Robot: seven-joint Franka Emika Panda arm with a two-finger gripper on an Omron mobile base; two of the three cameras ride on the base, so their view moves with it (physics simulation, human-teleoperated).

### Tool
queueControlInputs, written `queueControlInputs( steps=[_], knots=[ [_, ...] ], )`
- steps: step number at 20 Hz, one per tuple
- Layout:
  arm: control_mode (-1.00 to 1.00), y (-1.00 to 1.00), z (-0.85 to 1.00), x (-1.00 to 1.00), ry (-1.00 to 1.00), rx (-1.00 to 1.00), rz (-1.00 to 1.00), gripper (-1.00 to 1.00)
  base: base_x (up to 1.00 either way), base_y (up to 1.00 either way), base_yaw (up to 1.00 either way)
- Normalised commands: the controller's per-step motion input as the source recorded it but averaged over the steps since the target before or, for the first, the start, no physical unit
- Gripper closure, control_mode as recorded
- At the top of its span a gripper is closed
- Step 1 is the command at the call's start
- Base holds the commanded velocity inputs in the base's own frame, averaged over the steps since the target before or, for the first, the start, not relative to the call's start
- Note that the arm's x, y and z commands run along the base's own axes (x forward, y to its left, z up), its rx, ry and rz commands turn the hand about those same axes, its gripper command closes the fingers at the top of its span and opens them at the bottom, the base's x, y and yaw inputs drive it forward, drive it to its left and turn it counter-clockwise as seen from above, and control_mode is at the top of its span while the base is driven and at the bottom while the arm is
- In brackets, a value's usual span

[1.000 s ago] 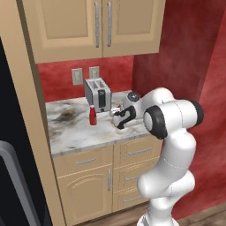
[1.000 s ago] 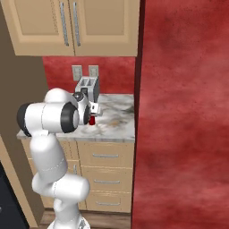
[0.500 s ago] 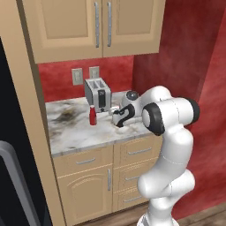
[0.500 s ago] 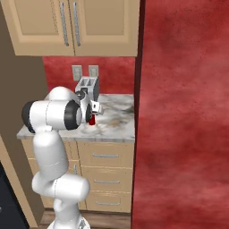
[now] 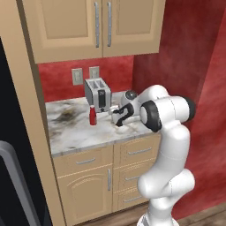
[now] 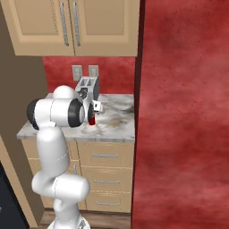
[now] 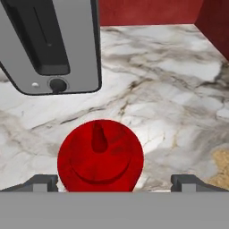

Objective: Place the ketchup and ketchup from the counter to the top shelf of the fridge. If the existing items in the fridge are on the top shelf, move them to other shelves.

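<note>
One ketchup point(image 5: 92, 115), a slim red squeeze bottle, stands upright on the marbled counter point(image 5: 73, 132) in front of the toaster. My gripper point(image 5: 115, 117) hovers just right of it, over the counter. From above, in the hand view, a round red ketchup point(image 7: 100, 156) top with its nozzle sits between my two fingertips point(image 7: 42, 182), which stand wide apart and do not touch it. My gripper point(image 7: 114, 182) is open and holds nothing. A sliver of red ketchup point(image 6: 92, 120) shows under my hand. The black fridge point(image 5: 11, 132) with its grey bar handle stands at the far left, its shelves hidden.
A silver toaster point(image 5: 98, 94) stands at the back of the counter, close to the bottle. Beige wall cupboards point(image 5: 97, 26) hang above. A red wall point(image 6: 183, 112) closes off the counter's right end. Drawers point(image 5: 132, 152) run below the worktop.
My hand has crept slightly left, toward the toaster and the bottle. The bottle has not moved and the jaws stay wide.
</note>
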Motion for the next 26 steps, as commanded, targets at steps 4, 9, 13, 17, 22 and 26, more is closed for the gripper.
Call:
queueControlInputs(
  steps=[4, 9, 13, 17, 22, 26],
  knots=[
    [-1.00, 0.03, -0.10, 0.13, 0.00, 0.00, 0.00, -1.00, 0.00, 0.00, 0.00],
    [-1.00, 0.08, -0.09, 0.09, -0.01, 0.00, 0.00, -1.00, 0.00, 0.00, 0.00],
    [-1.00, 0.12, -0.16, 0.03, 0.00, 0.00, 0.00, 1.00, 0.00, 0.00, 0.00],
    [-1.00, 0.00, -0.02, 0.00, 0.02, 0.00, 0.00, 1.00, 0.00, 0.00, 0.00],
    [-1.00, 0.00, 0.01, -0.07, -0.01, 0.00, 0.00, 1.00, 0.00, 0.00, 0.00],
    [-1.00, 0.00, 0.69, -0.59, -0.23, 0.03, 0.00, 1.00, 0.00, 0.00, 0.00]
  ],
)
